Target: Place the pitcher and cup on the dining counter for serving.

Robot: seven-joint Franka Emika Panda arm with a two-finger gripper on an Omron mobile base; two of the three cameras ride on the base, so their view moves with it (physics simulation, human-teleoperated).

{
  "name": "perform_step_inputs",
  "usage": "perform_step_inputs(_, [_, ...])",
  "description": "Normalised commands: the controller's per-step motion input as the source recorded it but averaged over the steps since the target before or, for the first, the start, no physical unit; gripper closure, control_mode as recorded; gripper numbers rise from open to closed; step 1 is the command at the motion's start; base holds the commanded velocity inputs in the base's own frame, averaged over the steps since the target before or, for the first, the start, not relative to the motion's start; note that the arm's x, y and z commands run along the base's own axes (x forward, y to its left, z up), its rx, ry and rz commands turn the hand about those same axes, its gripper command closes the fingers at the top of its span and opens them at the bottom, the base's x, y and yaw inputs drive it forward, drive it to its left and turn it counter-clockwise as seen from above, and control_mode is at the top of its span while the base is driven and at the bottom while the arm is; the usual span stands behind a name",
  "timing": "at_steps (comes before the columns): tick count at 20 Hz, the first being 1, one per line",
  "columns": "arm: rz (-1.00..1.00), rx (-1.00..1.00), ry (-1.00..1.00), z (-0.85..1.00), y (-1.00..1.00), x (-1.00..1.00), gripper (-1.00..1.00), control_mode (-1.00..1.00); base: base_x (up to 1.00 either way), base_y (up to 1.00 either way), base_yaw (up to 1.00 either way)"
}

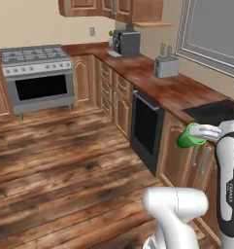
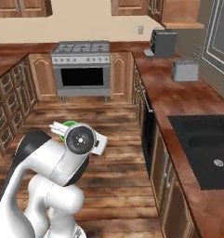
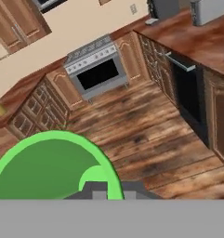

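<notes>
My gripper (image 1: 200, 133) is shut on the cup (image 1: 188, 136), a small bright green tapered cup held on its side in the air in front of the sink cabinets. From the right base view, a green edge of the cup (image 2: 69, 125) peeks out behind my hand. In the hand view the cup's rim (image 3: 48, 160) looms large at the lower left, with the gripper (image 3: 108, 189) at its edge. The pitcher and the dining counter are just visible at the far left of the hand view.
A reddish-brown counter (image 1: 162, 87) runs along the right with a dark sink (image 1: 216, 112), a toaster (image 1: 166, 66) and a coffee machine (image 1: 124, 43). A dishwasher (image 1: 146, 127) sits below. The stove (image 1: 38, 73) stands at the far wall. Drawer cabinets (image 2: 9, 93) line the left. Open wood floor (image 1: 65, 160) lies between.
</notes>
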Motion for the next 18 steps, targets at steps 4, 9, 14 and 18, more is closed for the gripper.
perform_step_inputs(4, [0.00, 0.00, 0.00, 0.00, 0.00, 0.00, 1.00, 1.00, 0.68, 0.98, 0.53])
perform_step_inputs(9, [0.00, 0.00, 0.00, 0.00, 0.00, 0.00, 1.00, 1.00, 1.00, 0.91, 0.33])
perform_step_inputs(14, [0.00, 0.00, 0.00, 0.00, 0.00, 0.00, 1.00, 1.00, 1.00, 0.69, 0.25])
perform_step_inputs(18, [0.00, 0.00, 0.00, 0.00, 0.00, 0.00, 1.00, 1.00, 1.00, 0.49, 0.21])
